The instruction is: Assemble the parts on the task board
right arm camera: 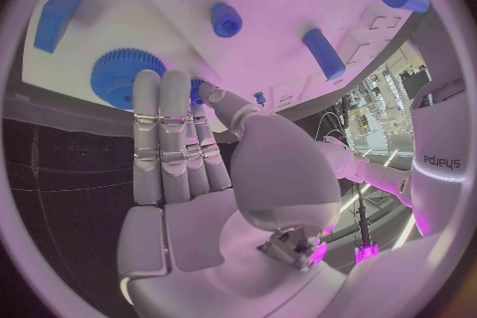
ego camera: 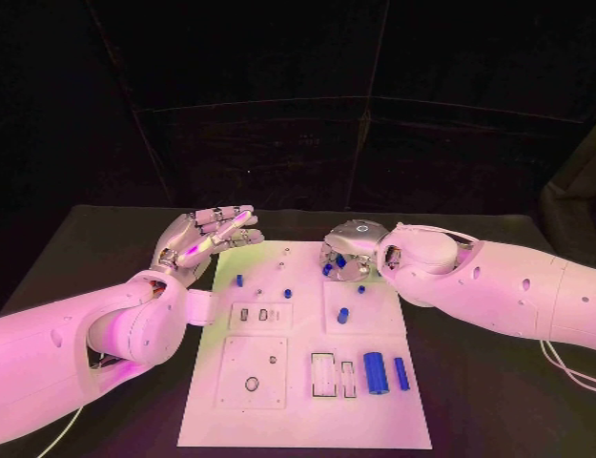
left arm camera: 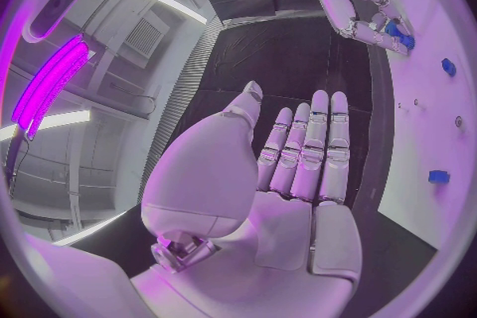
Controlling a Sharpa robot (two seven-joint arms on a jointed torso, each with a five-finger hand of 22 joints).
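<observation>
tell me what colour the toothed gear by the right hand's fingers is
Blue. The gear shows best in the right wrist view, beside the right hand's fingers.

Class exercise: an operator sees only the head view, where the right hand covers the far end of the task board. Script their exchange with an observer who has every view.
Operator: What lies under the right hand?
Observer: The right wrist view shows a blue toothed gear at its fingertips.
Operator: Is the hand gripping it?
Observer: I cannot tell. The fingers lie straight beside the gear, and a bit of blue shows by the thumb, mostly hidden.
</observation>
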